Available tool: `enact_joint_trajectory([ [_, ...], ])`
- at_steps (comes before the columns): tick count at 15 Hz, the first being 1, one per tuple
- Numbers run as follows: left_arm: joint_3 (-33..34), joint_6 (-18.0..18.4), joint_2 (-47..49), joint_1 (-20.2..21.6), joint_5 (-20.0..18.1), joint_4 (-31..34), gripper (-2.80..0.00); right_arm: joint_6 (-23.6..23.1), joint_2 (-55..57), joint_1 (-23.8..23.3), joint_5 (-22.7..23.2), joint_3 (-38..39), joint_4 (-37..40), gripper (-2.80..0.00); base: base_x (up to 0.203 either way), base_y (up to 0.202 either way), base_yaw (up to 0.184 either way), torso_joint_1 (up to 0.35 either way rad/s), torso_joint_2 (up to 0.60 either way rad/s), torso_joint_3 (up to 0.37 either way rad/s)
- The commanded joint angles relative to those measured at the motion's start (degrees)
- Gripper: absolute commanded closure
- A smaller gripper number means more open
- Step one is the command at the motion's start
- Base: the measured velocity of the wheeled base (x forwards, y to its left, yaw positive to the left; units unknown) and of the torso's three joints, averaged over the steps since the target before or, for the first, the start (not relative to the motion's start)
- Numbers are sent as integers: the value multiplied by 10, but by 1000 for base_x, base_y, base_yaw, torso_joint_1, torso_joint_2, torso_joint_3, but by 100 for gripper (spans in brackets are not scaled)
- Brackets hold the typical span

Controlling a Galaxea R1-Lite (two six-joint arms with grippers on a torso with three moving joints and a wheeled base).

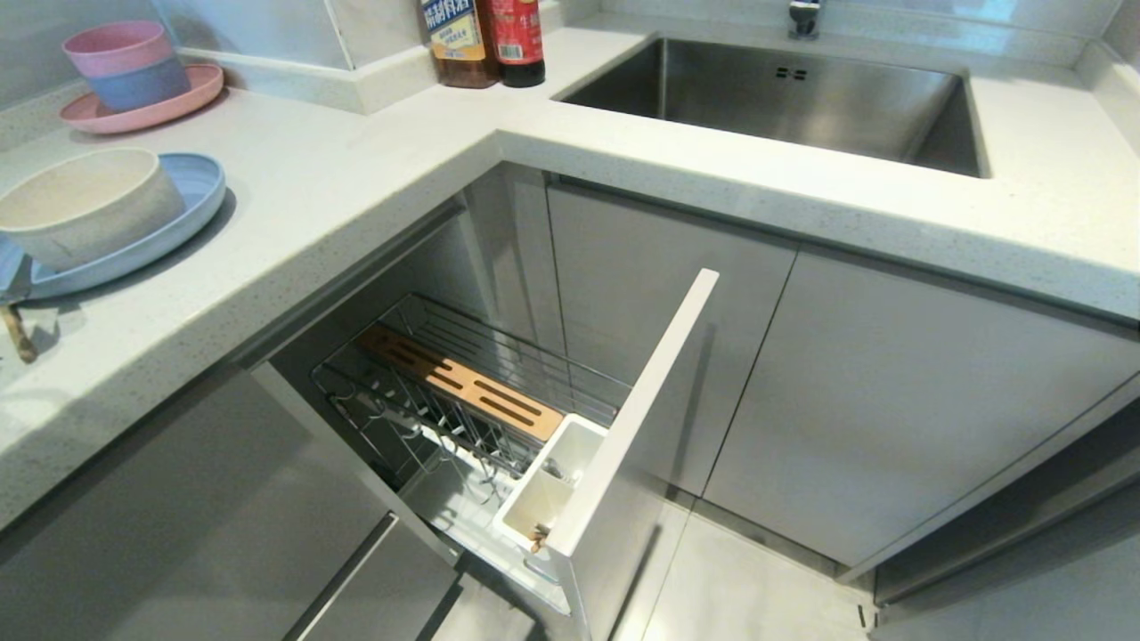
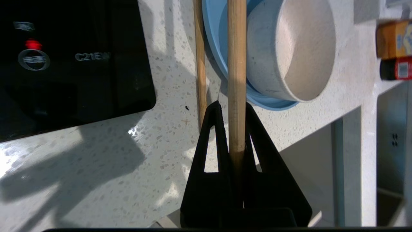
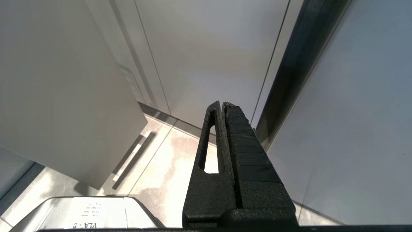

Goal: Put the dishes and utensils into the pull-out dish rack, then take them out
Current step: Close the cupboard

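Note:
In the left wrist view my left gripper (image 2: 232,104) is shut on one wooden chopstick (image 2: 236,64), just above the speckled counter. A second chopstick (image 2: 201,64) lies beside it on the counter, against the rim of the pale blue plate (image 2: 212,38). The cream bowl (image 2: 289,48) sits in that plate. In the head view the plate (image 1: 191,191) and bowl (image 1: 85,200) are at the far left, with a chopstick end (image 1: 18,334) at the picture's edge. The pull-out dish rack (image 1: 463,392) stands open below. My right gripper (image 3: 223,103) is shut and empty, down by the cabinet fronts.
A black hob (image 2: 64,64) lies on the counter near the left gripper. A pink plate with stacked bowls (image 1: 134,80) stands at the back left, two bottles (image 1: 485,40) in the corner, and the sink (image 1: 784,98) to the right. The rack's white door front (image 1: 641,401) juts out.

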Motion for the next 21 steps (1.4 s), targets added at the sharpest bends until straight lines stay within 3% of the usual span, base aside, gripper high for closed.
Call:
enact_joint_trajectory([
  [1, 13, 1, 29, 7, -25, -1, 0, 0, 0, 0, 0, 1, 0, 0, 0, 0, 0, 0, 0, 0],
  [2, 15, 1, 31, 7, -29, -5, 0, 0, 0, 0, 0, 1, 0, 0, 0, 0, 0, 0, 0, 0],
  [5, 43, 1, 40, 19, -95, -30, 0, 0, 0, 0, 0, 1, 0, 0, 0, 0, 0, 0, 0, 0],
  [10, 84, 1, 39, 31, -146, -30, 0, 0, 0, 0, 0, 1, 0, 0, 0, 0, 0, 0, 0, 0],
  [21, 95, 1, 60, 31, -178, -44, 0, 0, 0, 0, 0, 1, 0, 0, 0, 0, 0, 0, 0, 0],
])
